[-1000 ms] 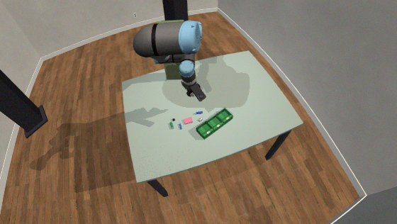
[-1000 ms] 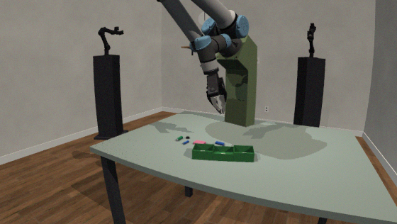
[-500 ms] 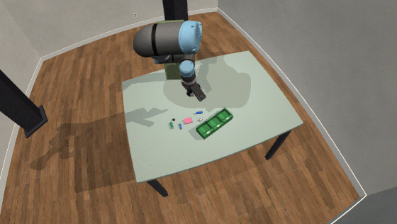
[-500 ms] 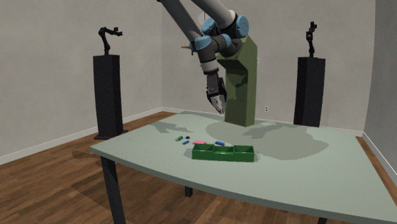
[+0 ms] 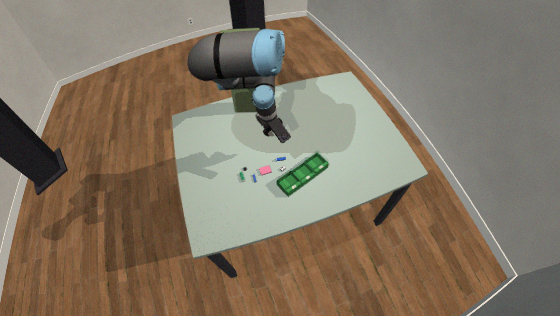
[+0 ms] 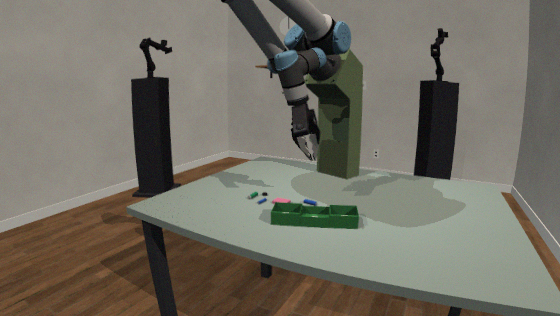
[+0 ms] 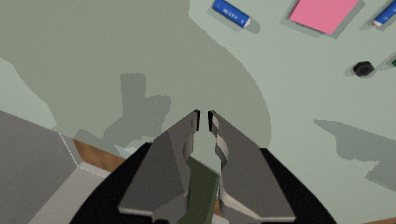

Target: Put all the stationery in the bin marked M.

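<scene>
Plainly green, three joined, upright bins (image 5: 308,180) (image 6: 315,221); the hand (image 5: 267,132) (image 6: 313,158) (image 7: 204,112) nearly closed, gripping nothing.

Open air between the gripper (image 5: 284,137) (image 6: 314,159) (image 7: 204,113) and the tabletop (image 5: 220,220) (image 6: 425,260) (image 7: 295,115). Obstacles: green bin row (image 5: 303,174) (image 6: 315,218), upright, walls and dividers raised; pink block (image 5: 265,170) (image 6: 281,201) (image 7: 324,14), low, between two blue items. Narrow gap: block to bins.
</scene>
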`<state>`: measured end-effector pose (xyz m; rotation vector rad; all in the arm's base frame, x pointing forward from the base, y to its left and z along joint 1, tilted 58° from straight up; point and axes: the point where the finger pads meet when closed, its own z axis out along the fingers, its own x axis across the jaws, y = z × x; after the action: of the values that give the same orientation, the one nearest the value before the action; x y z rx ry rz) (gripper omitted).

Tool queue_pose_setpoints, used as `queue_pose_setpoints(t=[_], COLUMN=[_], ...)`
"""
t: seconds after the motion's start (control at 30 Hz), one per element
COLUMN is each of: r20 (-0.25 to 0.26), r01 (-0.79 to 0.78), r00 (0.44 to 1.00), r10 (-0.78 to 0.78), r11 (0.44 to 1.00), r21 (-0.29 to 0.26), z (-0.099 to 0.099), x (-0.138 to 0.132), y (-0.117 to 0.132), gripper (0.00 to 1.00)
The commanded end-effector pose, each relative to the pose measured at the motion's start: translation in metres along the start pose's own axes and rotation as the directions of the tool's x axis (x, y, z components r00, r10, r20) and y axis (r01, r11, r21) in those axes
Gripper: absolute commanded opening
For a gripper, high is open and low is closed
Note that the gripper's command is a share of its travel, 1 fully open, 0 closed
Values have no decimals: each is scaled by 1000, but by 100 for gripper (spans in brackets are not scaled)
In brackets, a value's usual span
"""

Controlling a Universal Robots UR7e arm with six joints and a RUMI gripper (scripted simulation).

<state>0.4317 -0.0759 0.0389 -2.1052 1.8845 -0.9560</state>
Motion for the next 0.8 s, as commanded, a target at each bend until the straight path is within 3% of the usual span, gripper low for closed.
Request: queue_pose_setpoints(t=[0.0, 0.77], r20=[-68, -67], r01=[-94, -93], r00=[993, 993], r10=[101, 100], r11=[990, 990], r21=[102, 104], z=[-41, -43], x=[31, 33], y=[-18, -21], gripper=[4, 4])
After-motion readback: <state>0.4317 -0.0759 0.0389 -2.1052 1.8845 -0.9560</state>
